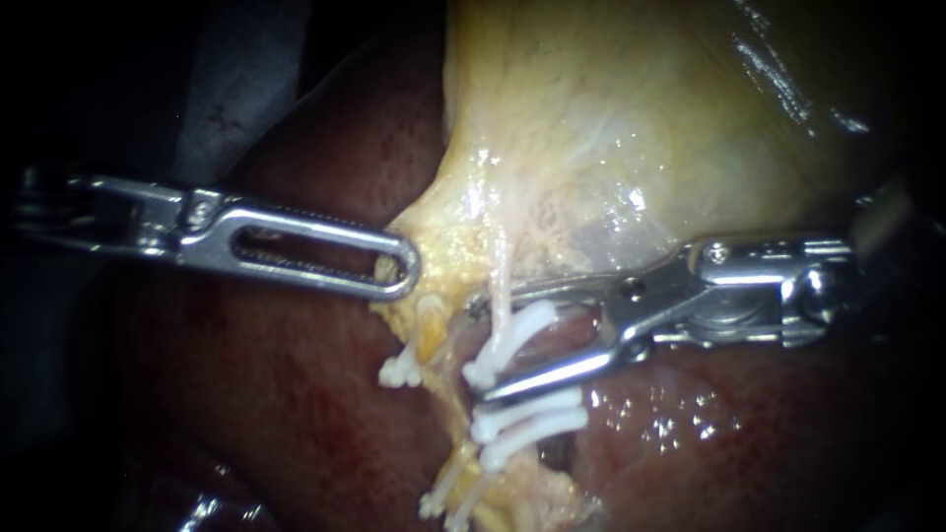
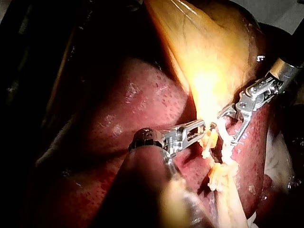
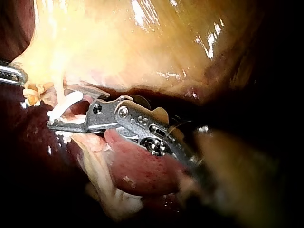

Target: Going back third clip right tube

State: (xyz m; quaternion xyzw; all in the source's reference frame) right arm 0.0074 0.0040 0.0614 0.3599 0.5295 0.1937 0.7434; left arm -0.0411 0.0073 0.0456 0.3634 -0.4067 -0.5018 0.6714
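Two instruments lie almost level, tip toward tip. Our left instrument (image 1: 399,276) reaches in from the left, jaws clamped on the gallbladder (image 1: 611,128) at its neck. Our right instrument (image 1: 483,348) holds its jaws apart astride the top clip (image 1: 514,333) on the right tube (image 1: 502,281), above two further clips (image 1: 532,406).

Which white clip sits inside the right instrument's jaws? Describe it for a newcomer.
From the pale yellow gallbladder, go down to its narrow neck and the right tube. The clip meant is the topmost white one on it, slanted. It alone lies between the open jaws of the right instrument; the neighbouring clips on that tube sit below them.
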